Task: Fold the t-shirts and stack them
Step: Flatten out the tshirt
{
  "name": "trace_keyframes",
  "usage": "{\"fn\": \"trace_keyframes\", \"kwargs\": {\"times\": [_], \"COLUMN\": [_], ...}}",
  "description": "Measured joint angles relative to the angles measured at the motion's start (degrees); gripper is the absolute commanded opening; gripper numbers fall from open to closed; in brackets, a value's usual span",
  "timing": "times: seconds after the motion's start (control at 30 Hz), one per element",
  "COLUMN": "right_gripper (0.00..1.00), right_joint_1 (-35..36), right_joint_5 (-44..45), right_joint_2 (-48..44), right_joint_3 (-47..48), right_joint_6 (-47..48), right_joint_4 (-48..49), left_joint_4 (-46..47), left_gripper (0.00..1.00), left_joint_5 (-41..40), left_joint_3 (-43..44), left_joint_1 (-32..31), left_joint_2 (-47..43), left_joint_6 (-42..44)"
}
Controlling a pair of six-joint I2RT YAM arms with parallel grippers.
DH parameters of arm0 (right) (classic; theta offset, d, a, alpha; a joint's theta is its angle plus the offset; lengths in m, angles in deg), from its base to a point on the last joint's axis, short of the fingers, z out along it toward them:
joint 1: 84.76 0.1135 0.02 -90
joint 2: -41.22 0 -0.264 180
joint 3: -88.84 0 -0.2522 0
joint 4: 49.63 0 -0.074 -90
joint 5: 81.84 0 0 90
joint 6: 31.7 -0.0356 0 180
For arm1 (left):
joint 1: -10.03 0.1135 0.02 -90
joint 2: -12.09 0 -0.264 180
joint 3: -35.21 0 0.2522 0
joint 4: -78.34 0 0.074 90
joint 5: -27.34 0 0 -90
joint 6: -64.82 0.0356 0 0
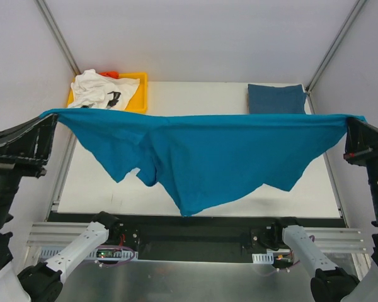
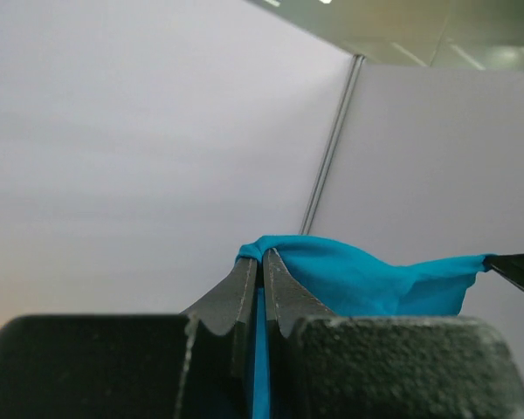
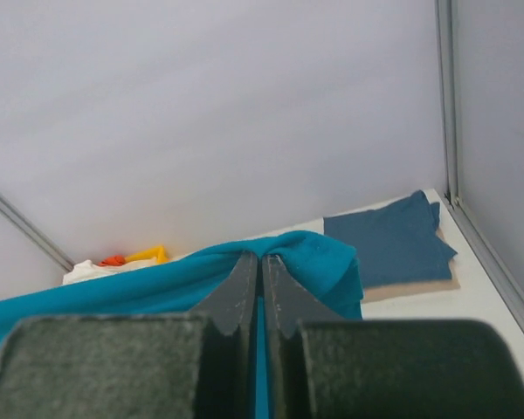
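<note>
In view: one teal t-shirt point(image 1: 227, 157), one navy point(image 1: 276, 99), one white point(image 1: 97, 88).

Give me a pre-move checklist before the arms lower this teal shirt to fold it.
1. Grip of the left claw on the teal shirt: ok, shut on one end.
2. Grip of the right claw: ok, shut on the other end.
3. Top edge straight between the claws: ok.
4. Cloth hanging flat: not ok, the lower part droops in bunched, uneven points.
5. Space on the table under it: cannot tell, the cloth hides it.
6. Other shirts out of the way: ok, dark blue shirt folded far right, white shirt crumpled in the yellow tray far left.
</note>
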Motion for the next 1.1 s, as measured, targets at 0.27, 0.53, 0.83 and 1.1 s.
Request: {"fn": "trace_keyframes", "kwargs": {"times": [0.27, 0.53, 0.83, 1.1], "right_gripper": [0.01, 0.02, 0.06, 0.04], "right_joint_1": [0.0, 0.0, 0.0, -3.0], "right_joint_5": [-4.2, -5.7, -4.2, -6.2], "right_joint_2": [-2.5, -1.0, 15.3, 50.4], "right_joint_3": [5.0, 1.2, -27.9, -34.9], "right_joint_6": [1.1, 1.0, -0.5, 1.0], "right_joint_4": [-0.5, 0.7, 9.7, 13.6], "left_joint_4": [-0.8, -0.1, 7.2, 6.8], "left_gripper": [0.0, 0.0, 0.0, 0.0], "left_joint_5": [3.2, -4.4, -14.8, 0.2], "left_joint_3": [11.9, 15.7, 1.0, -10.1], "left_joint_1": [0.0, 0.0, 5.4, 14.1], "left_joint_2": [1.6, 10.3, 38.0, 73.7], "left_joint_6": [3.6, 9.0, 10.6, 3.1]}}
